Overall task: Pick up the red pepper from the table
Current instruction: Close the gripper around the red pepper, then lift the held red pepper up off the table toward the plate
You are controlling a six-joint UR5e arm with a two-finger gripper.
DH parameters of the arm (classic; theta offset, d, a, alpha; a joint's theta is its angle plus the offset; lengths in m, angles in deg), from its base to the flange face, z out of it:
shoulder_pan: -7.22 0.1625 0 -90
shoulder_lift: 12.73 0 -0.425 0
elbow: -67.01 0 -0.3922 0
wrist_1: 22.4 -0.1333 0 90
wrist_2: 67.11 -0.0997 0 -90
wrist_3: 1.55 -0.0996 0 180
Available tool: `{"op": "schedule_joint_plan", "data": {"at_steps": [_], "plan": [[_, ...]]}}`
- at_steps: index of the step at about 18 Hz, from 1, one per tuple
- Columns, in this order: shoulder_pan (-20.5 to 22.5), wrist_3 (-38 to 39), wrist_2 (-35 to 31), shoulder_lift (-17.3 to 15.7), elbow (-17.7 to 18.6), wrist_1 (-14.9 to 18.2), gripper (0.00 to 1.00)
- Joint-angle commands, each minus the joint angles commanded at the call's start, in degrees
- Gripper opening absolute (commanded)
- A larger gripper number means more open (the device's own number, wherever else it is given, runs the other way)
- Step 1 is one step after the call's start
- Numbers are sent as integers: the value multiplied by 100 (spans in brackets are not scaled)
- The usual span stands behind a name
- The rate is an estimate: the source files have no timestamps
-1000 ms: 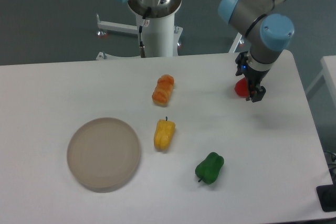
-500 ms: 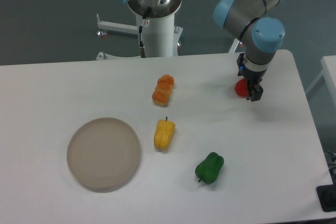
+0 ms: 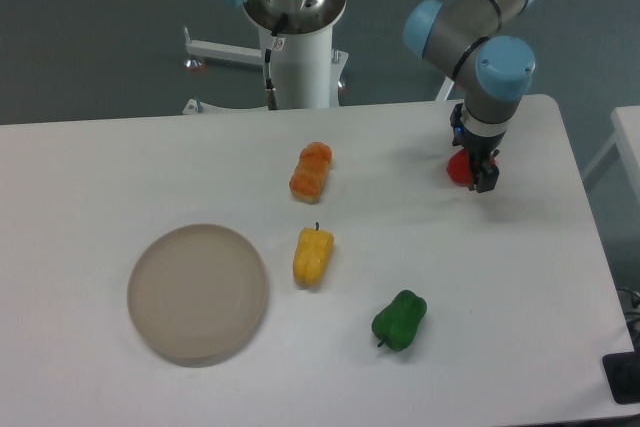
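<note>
Readable text: none on any surface in view.
Labels or brands: none can be made out on the arm [image 3: 470,22] or its pedestal [image 3: 297,57].
Numbers or signs: none on the table [image 3: 120,162], the plate [image 3: 197,293] or the toy peppers.

Red pepper [image 3: 458,169]: small, glossy, bright red, mostly hidden behind the arm's tooling. Rests on the white table [image 3: 120,167], near its far right corner. Pose cannot be determined.
</note>
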Motion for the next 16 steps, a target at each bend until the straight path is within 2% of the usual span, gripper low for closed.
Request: {"op": "schedule_joint_plan", "data": {"at_steps": [4,5,9,10,12,13,16], "plan": [[-17,87,-61,9,-44,18,34],[-17,113,-192,0,-96,26,30],[-43,332,-229,0,-448,149,30],[-61,429,-220,-9,-553,280,30],[-87,596,-167,9,-912,718,30],[-148,754,-158,35,-1219,1043,30],[-394,1456,-141,175,-1878,1703,30]]}}
